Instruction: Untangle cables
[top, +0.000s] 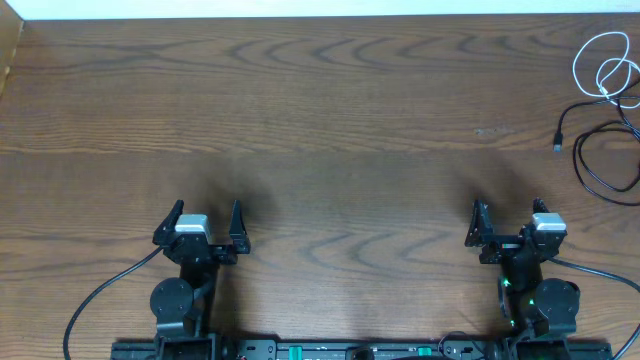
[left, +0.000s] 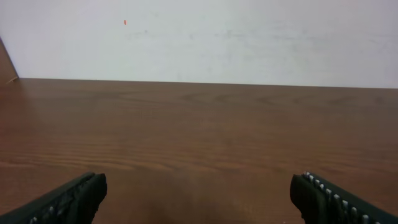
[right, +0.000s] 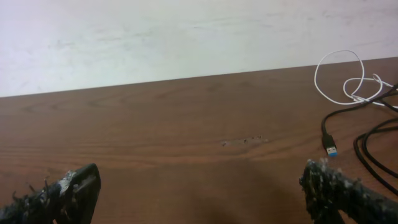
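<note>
The white cable (top: 603, 68) lies looped at the far right edge of the table, overlapping the black cable (top: 600, 150), whose plug end (top: 558, 143) points toward me. In the right wrist view the white cable (right: 339, 78) loops at the upper right and the black cable (right: 348, 115) runs below it to a blue-tipped plug (right: 331, 149). My right gripper (top: 509, 220) is open and empty, near the front edge, well short of the cables; it also shows in its wrist view (right: 199, 193). My left gripper (top: 208, 220) is open and empty at the front left; its wrist view (left: 199, 196) shows no cable.
The wooden table (top: 320, 130) reaches a white wall at the back. Thicker black arm wires (top: 100, 295) trail from the grippers at the front edge.
</note>
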